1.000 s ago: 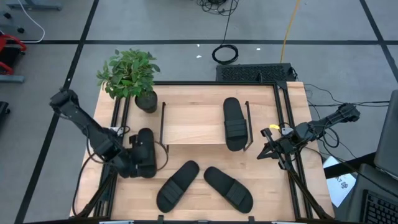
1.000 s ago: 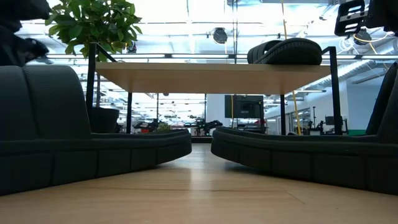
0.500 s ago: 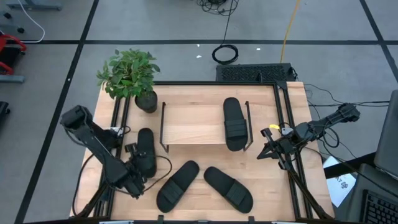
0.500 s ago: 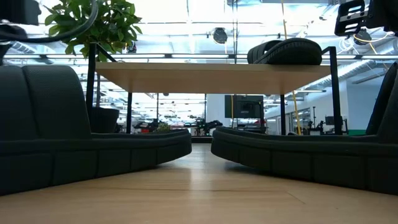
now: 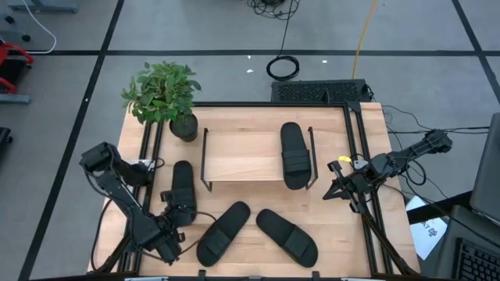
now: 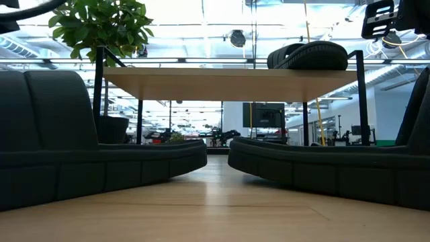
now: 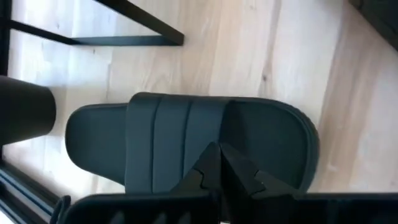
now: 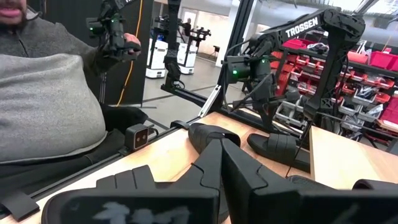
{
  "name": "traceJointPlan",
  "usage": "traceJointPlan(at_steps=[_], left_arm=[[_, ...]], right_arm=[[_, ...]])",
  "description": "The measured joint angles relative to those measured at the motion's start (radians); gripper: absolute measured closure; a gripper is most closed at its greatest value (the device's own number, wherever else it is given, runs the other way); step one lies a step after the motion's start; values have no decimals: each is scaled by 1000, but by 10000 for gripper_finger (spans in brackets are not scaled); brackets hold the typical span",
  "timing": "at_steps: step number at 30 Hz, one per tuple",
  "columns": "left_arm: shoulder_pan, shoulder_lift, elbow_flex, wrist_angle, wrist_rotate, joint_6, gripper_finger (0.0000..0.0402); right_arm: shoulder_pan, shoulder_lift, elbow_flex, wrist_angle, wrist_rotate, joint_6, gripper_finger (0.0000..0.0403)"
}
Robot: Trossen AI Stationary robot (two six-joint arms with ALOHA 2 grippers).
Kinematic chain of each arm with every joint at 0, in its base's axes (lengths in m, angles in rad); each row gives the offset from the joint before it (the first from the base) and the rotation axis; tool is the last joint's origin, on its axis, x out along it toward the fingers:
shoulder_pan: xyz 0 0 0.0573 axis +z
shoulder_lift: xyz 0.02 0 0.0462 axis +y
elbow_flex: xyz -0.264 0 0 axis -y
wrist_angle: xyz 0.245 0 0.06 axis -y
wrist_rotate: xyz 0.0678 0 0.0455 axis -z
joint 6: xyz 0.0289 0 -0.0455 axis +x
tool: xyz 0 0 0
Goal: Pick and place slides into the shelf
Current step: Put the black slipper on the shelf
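Note:
Four black slides are in view. One slide (image 5: 293,154) lies on the right end of the shelf (image 5: 242,156), a light board on a black wire frame. Another slide (image 5: 182,190) lies flat on the table left of the shelf. Two more slides (image 5: 223,232) (image 5: 287,236) lie near the table's near edge. My left gripper (image 5: 176,220) is shut and hovers by the near end of the left slide (image 7: 186,137); I see no contact. My right gripper (image 5: 334,186) waits shut at the table's right edge, right of the shelf.
A potted plant (image 5: 164,97) stands at the far left corner, just beyond the left slide. Black rails (image 5: 355,148) run along the table's sides. A person (image 8: 50,106) sits beyond the table in the right wrist view. Bare tabletop (image 5: 234,191) lies between the shelf and the near slides.
My left gripper has drawn back from over the slide left of the shelf toward the table's near edge, uncovering it. That slide stays flat on the table in about the same place. The right arm has kept still.

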State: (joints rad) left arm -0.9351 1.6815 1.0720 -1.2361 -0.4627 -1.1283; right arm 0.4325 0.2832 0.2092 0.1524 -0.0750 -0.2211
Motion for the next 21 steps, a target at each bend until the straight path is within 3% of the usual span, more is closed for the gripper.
traceJointPlan(at_steps=[13,21], left_arm=[[11,1,-2,6,36,45,391],[11,1,-2,7,36,15,283]], right_arm=[[0,0,0,0,0,0,403],[0,1,0,0,0,0,403]])
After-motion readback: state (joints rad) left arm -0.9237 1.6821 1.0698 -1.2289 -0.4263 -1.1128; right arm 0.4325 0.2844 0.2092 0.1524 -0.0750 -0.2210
